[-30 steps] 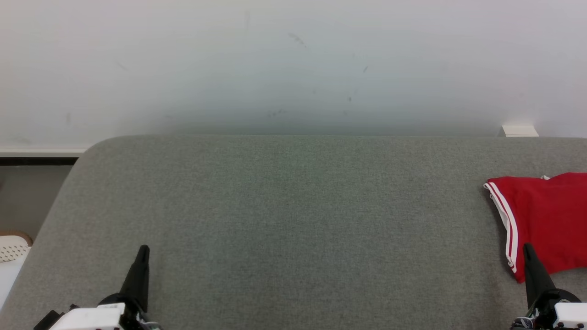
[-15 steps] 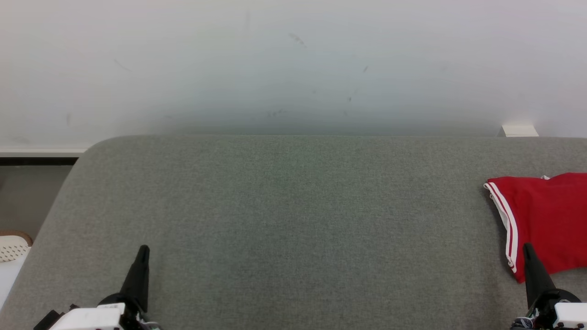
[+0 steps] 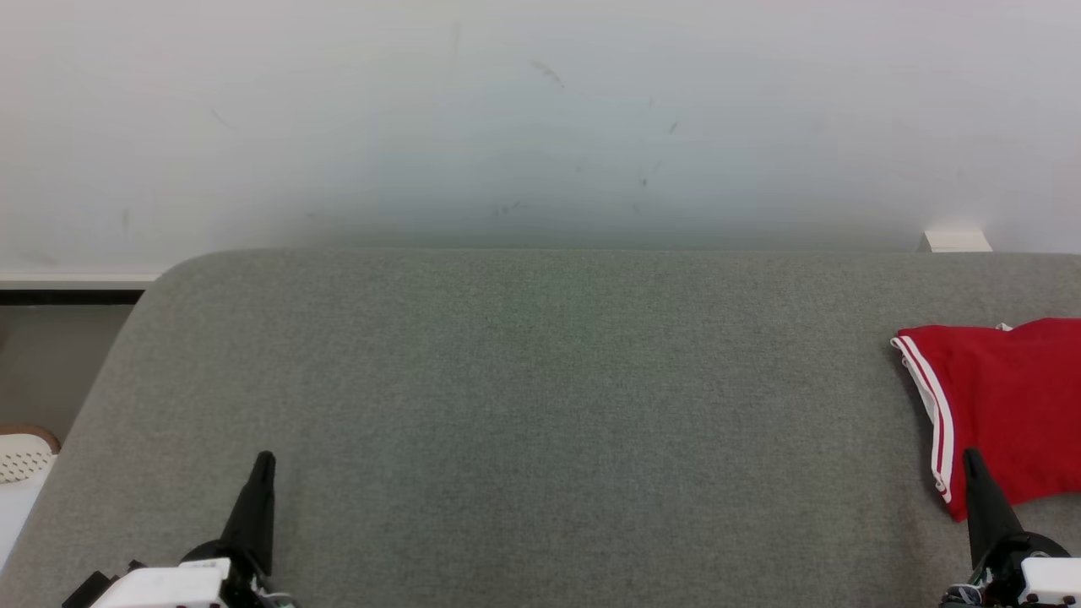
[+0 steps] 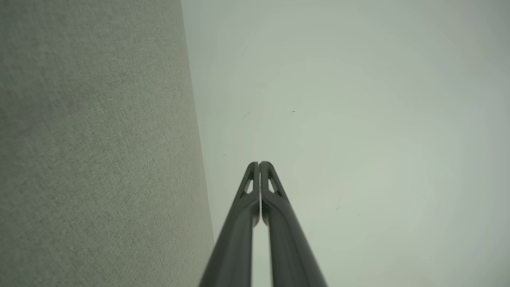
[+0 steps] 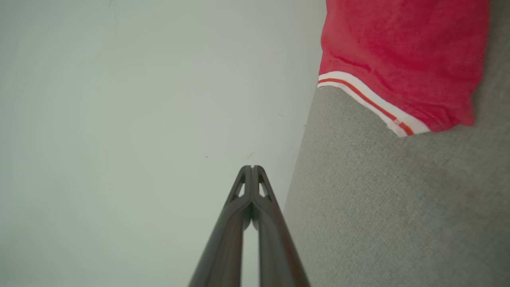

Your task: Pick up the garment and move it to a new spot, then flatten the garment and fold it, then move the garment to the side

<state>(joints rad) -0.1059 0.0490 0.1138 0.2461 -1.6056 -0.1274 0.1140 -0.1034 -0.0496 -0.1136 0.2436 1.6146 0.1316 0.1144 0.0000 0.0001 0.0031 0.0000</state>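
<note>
The garment (image 3: 1005, 405) is red with white stripes along one hem and lies folded at the far right of the grey padded surface (image 3: 540, 405), cut off by the picture's edge. In the right wrist view the garment (image 5: 402, 59) lies at the upper right, apart from the fingertips. My right gripper (image 3: 971, 460) is shut at the lower right, its tip over the garment's near corner, holding nothing. In its own view the right gripper (image 5: 252, 167) has its fingers pressed together. My left gripper (image 3: 264, 460) is shut at the lower left over bare surface; the left gripper (image 4: 259, 163) is empty too.
A white wall (image 3: 540, 118) rises behind the surface's far edge. The surface's rounded left corner drops off to the floor, where a white perforated basket (image 3: 21, 460) stands. A small white block (image 3: 954, 241) sits at the wall on the far right.
</note>
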